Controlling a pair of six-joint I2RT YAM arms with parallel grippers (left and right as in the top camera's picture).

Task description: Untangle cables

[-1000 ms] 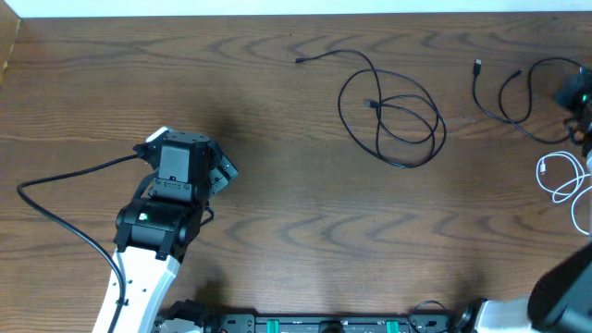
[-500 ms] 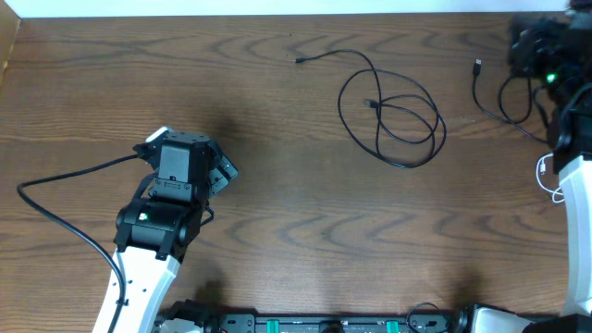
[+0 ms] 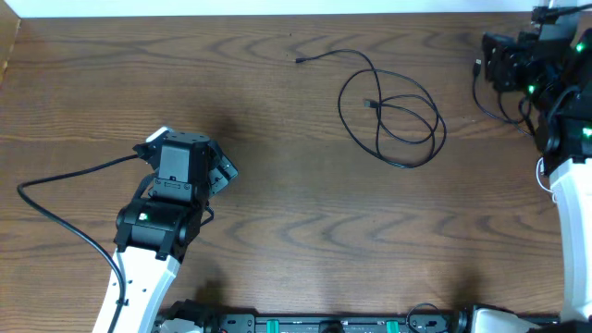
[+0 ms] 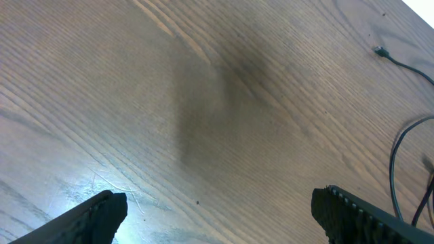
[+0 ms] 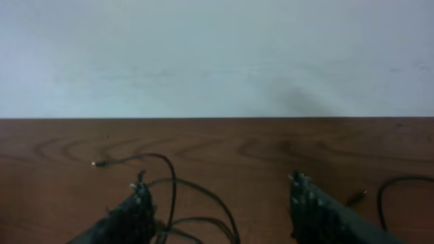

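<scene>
**Two arms and three cables on the wooden table, jaws of both grippers spread**

At the near left, the left arm [image 3: 139, 231] is reaching over the table [image 3: 305, 240], and its thick black supply wire [image 3: 69, 176] is looping out toward the left edge. The left gripper [image 4: 219, 198] is holding its jaws wide apart over bare wood and is gripping nothing. In the left wrist view, a small plug and a curve of cord are showing at the far right, well away from the fingers.

At the centre, toward the far side, the coiled black cable [image 3: 339, 100] is lying flat in overlapping loops. One plug end is trailing out to the far left of the coil, and the cord is crossing itself several times inside it.

At the far right, the second black cable [image 3: 477, 88] is lying with its plug pointing away. Its loop is passing under the right gripper [image 5: 218, 181] as seen from overhead. The right wrist view is showing this gripper's jaws spread and empty, with the coiled cable lying on the table beyond the gap and the second cable lying to the right of the right finger. The gripper is not touching the cord.

Nearer, at the right edge, the white cable [image 3: 541, 169] is peeking out beside the right arm, mostly hidden by it. It is lying apart from both black cords.
</scene>
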